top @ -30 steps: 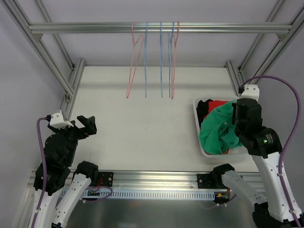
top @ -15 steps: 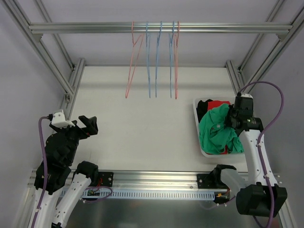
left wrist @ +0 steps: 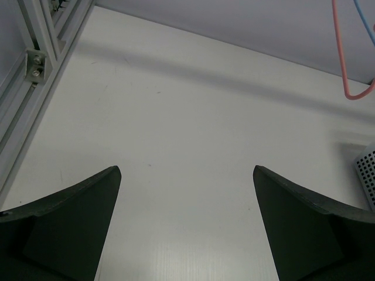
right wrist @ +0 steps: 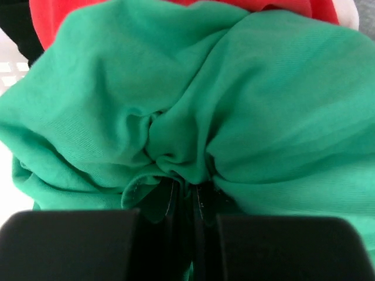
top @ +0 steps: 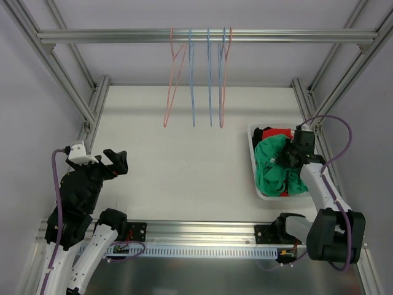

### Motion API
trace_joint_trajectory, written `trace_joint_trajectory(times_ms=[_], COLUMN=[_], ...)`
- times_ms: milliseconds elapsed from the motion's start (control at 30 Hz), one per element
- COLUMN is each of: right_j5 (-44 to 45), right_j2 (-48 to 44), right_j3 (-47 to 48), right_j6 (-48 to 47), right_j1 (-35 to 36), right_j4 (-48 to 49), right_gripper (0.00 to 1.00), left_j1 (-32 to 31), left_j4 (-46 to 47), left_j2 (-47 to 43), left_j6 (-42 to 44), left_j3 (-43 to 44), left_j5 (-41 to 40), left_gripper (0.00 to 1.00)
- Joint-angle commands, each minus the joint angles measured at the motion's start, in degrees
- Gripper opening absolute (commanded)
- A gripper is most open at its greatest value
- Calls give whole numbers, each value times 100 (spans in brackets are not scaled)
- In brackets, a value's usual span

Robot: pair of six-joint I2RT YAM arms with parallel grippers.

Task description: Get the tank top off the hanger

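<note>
White arm links (top: 316,184), black joints (top: 83,187), purple cables (top: 57,184), dark wedge-shaped fingers (left wrist: 64,228)

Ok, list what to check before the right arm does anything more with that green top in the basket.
1. The green tank top is off the hangers: ok, it lies bunched in the basket and the hangers hang bare.
2. The right tool has a grip: ok, shut on a fold of the top.
3. Only green fabric is in that grip: ok, the red garment lies apart from it.
4. All fabric is inside the basket's walls: cannot tell, the right arm hides one side.
5. The left tool is out of the way: ok, open above the table, apart from the basket.
</note>
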Motion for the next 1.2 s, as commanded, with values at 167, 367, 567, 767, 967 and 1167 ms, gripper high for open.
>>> trace_joint_trajectory(times_ms=[167,367,567,767,967,1167], right_j5=[478,315,216,690,315,-249], right_j2=[157,-143,-424,-889,-1171,-1926], right_j3=[-501,52,930,2002,2627,3435], right_j6=[776,733,452,74,-400,-1349], right_j1=[17,-36,-36,-36,-36,26], right_j4=[175,-176,-861,-1837,-2523,-3471], right_gripper=[0,30,77,95,100,100], left_j1=[-28,-28,-19,94,857,1044], left_j4=[166,157,166,166,157,-176], left_j2=[110,58,40,241,1093,1815], left_j6=[-26,-17,-25,-210,-280,-61], left_j3=[-41,-41,-49,65,293,838], left_j5=[115,71,36,115,676,1152], left_gripper=[99,99,99,99,98,99])
